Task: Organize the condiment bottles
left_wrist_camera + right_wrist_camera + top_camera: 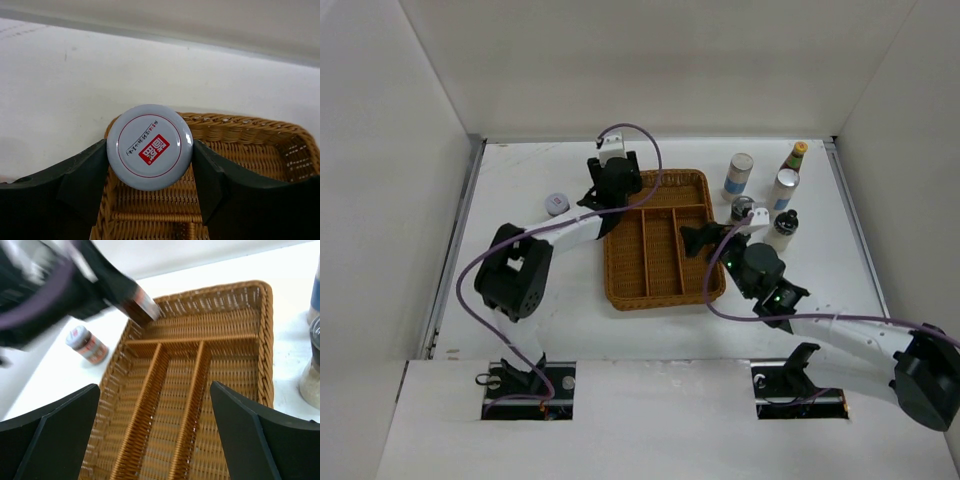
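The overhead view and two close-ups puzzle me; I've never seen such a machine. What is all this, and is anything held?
Two robot arms stand at a table. The wide picture looks down from above; the other two come from a camera on each wrist. On the table: a wicker tray, five bottles and jars to its right, one small jar to its left. The left arm's fingers grip a white-lidded jar over the tray's corner. The right arm's fingers hang open above the tray, holding nothing.

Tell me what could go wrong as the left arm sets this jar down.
1. The jar, pinched by the left gripper, hangs over a corner of the tray; released there, it might tip outside.
2. The open right gripper hovers over the same tray; the arms could collide.
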### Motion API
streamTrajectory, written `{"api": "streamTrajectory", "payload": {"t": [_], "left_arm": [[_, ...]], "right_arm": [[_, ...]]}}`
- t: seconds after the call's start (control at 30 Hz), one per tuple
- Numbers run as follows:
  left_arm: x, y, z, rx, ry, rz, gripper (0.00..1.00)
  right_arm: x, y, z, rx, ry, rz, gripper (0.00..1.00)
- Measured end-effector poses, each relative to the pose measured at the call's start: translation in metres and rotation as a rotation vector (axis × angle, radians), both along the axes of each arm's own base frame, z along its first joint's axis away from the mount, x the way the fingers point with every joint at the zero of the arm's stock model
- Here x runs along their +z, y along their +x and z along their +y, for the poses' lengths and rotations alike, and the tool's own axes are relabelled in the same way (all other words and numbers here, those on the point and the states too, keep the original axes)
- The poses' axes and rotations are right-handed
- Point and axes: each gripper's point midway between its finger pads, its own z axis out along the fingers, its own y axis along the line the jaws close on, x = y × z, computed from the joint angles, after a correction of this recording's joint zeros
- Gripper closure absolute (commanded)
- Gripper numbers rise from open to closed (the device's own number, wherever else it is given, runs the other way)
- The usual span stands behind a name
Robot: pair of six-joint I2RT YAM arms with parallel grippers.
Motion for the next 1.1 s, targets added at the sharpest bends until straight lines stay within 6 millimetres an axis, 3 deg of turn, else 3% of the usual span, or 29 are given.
{"api": "streamTrajectory", "payload": {"t": [0.17,0.23,0.3,0.4,0.47,0.6,0.7,0.8,0.9,1.0,1.1], "left_arm": [[-0.051,0.008,-0.007,-0.019,0.046,0.093,0.65],[-0.062,0.010,-0.008,-0.016,0.055,0.105,0.62],[-0.058,0.013,-0.010,-0.020,0.049,0.095,0.53],[-0.062,0.014,-0.013,-0.025,0.048,0.096,0.24],[-0.059,0.015,-0.016,-0.027,0.040,0.084,0.11],[-0.041,0.012,-0.020,-0.036,0.021,0.051,0.05],[-0.004,0.000,-0.017,-0.043,-0.010,-0.005,0.05],[0.051,-0.024,0.001,-0.017,-0.062,-0.104,0.03],[0.091,-0.053,0.040,0.069,-0.106,-0.190,0.03],[0.095,-0.070,0.087,0.191,-0.116,-0.208,0.03],[0.064,-0.069,0.131,0.314,-0.061,-0.131,0.03]], "right_arm": [[0.009,0.000,-0.005,-0.010,0.025,-0.022,0.01],[0.008,0.001,-0.005,-0.011,0.024,-0.021,0.00],[0.009,0.001,-0.006,-0.014,0.024,-0.021,0.00],[0.008,0.003,-0.009,-0.023,0.024,-0.021,0.00],[0.008,0.005,-0.011,-0.031,0.024,-0.021,0.00],[0.008,0.006,-0.013,-0.037,0.026,-0.020,0.00],[0.008,0.006,-0.013,-0.037,0.027,-0.020,0.00],[0.008,0.006,-0.013,-0.037,0.027,-0.019,0.00],[0.008,0.006,-0.013,-0.037,0.030,-0.018,0.00],[0.005,0.007,-0.012,-0.037,0.027,-0.012,0.00],[-0.004,0.009,-0.010,-0.037,0.010,0.008,0.00]]}}
